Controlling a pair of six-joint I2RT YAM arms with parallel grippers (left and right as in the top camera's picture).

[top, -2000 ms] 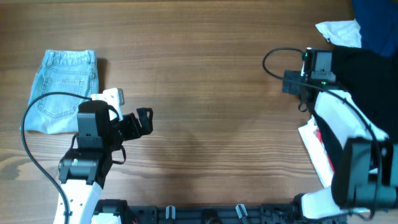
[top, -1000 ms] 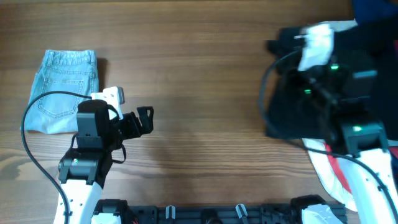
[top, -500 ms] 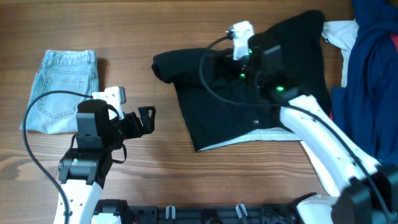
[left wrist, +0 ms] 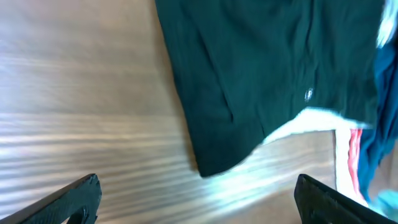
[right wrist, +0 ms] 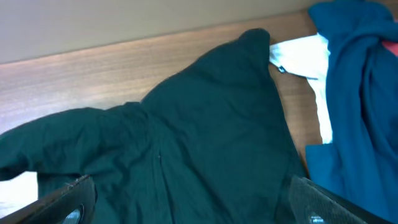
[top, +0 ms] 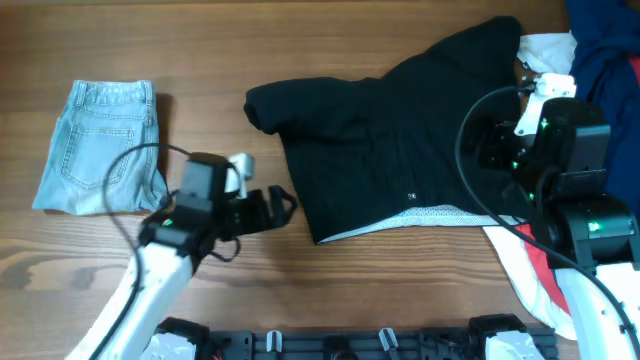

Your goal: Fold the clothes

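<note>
Black clothes loose on wood table; L gripper & R gripper wide open, empty.

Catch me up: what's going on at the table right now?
The black garment lies spread but rumpled on the table, not yet folded. Neither arm holds it. The left gripper is open beside the garment's near left corner, and the right gripper is open over its right side. Folded denim shorts sit at the far left, and a heap of other clothes is at the right edge.
</note>
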